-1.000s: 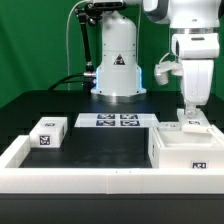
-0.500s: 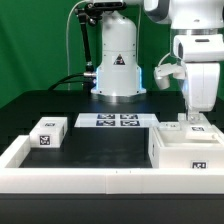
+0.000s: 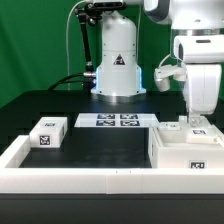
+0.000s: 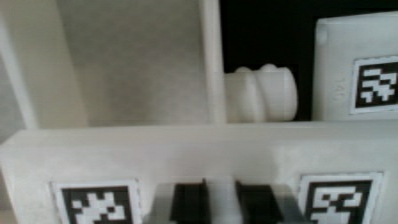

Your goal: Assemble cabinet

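Exterior view: gripper low over cabinet, tabletop edge on the exterior view's right; its spread cannot be told; advise descending squarely.

You'll find no readable words or numbers. The white robot base bears a black triangular warning sign. Square black-and-white fiducial tags mark the large white plastic cabinet box, the small white block and the flat white marker board.
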Controlling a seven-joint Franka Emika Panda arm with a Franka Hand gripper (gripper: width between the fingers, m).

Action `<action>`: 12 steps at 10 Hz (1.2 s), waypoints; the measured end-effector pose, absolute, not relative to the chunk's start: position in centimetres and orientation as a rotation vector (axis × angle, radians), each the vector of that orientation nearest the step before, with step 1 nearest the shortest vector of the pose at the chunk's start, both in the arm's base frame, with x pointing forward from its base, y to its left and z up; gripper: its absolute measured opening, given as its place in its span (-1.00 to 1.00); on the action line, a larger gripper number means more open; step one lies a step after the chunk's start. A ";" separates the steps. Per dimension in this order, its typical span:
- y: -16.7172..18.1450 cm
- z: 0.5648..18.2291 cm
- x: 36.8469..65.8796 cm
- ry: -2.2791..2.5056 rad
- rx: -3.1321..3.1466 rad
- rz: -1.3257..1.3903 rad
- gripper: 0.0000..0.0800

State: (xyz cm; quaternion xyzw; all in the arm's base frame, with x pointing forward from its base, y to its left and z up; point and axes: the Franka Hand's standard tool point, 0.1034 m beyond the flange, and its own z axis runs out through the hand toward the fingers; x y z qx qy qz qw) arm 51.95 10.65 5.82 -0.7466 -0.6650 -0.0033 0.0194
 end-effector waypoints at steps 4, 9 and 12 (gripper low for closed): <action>10.4 6.0 54.3 -2.044 -2.319 0.027 -0.82; 10.2 5.8 56.3 -2.050 -2.318 0.011 -0.82; 10.0 5.8 57.7 -2.091 -2.252 0.055 -0.82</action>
